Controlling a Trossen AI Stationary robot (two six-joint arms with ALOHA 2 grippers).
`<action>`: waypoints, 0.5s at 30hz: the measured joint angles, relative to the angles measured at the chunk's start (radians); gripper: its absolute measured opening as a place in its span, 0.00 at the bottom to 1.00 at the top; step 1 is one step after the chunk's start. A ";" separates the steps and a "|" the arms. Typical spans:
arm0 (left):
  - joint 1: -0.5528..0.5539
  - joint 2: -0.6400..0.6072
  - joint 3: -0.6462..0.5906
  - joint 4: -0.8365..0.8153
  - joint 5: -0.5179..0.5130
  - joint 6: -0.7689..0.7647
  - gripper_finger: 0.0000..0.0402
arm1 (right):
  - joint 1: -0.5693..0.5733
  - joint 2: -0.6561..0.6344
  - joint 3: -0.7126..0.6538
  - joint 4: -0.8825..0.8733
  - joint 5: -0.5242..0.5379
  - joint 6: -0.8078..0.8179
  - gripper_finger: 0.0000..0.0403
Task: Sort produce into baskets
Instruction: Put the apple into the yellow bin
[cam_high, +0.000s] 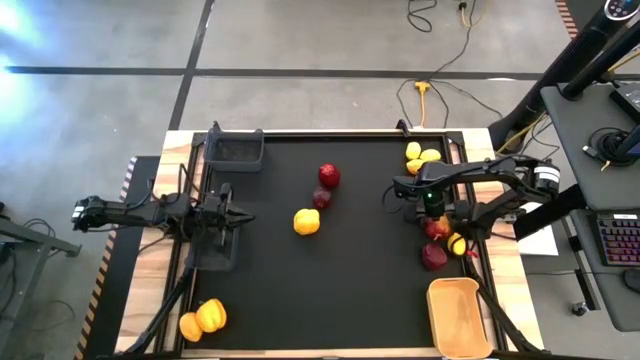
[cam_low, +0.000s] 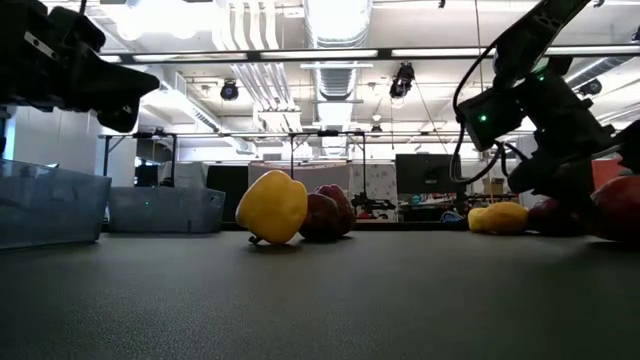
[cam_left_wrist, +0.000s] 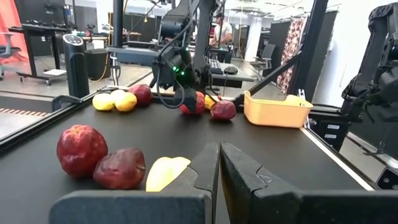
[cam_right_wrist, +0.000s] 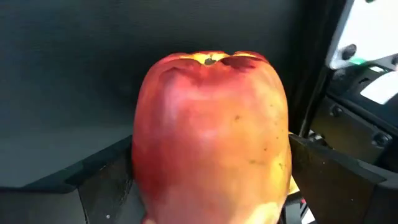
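My right gripper (cam_high: 437, 226) is at the table's right side, shut on a red apple with a yellow blush (cam_right_wrist: 211, 137). Next to it lie a dark red fruit (cam_high: 433, 257) and a yellow piece (cam_high: 457, 243). Lemons (cam_high: 421, 157) lie at the far right. A yellow pepper (cam_high: 307, 222) and two dark red fruits (cam_high: 325, 186) rest on the mat mid-table. Two yellow-orange peppers (cam_high: 202, 319) lie near left. My left gripper (cam_high: 238, 215) is shut and empty at the left. The tan tray (cam_high: 458, 316) stands near right, and a dark bin (cam_high: 236, 150) far left. My right gripper pinches the apple by its two opposite sides (cam_right_wrist: 142, 174) between its two fingers (cam_right_wrist: 102, 183), coming from above. The apple's stem end (cam_right_wrist: 210, 60) faces away from the wrist. Whether the apple rests on the mat or is clear of it, I cannot tell.
A second dark bin (cam_high: 214, 248) sits under my left arm. Open black mat (cam_high: 340, 290) lies between the yellow pepper and the near edge. Cables and a desk stand beyond the table's right edge.
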 joint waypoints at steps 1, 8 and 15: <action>0.000 0.000 0.000 0.006 0.000 0.000 0.00 | 0.000 -0.001 0.000 0.004 -0.004 -0.008 0.95; 0.000 0.000 0.000 0.055 -0.098 0.042 0.00 | 0.027 -0.003 0.031 0.103 -0.007 -0.048 0.95; 0.000 0.000 0.000 0.061 -0.157 0.032 0.00 | 0.040 -0.003 0.048 0.241 -0.009 -0.066 0.95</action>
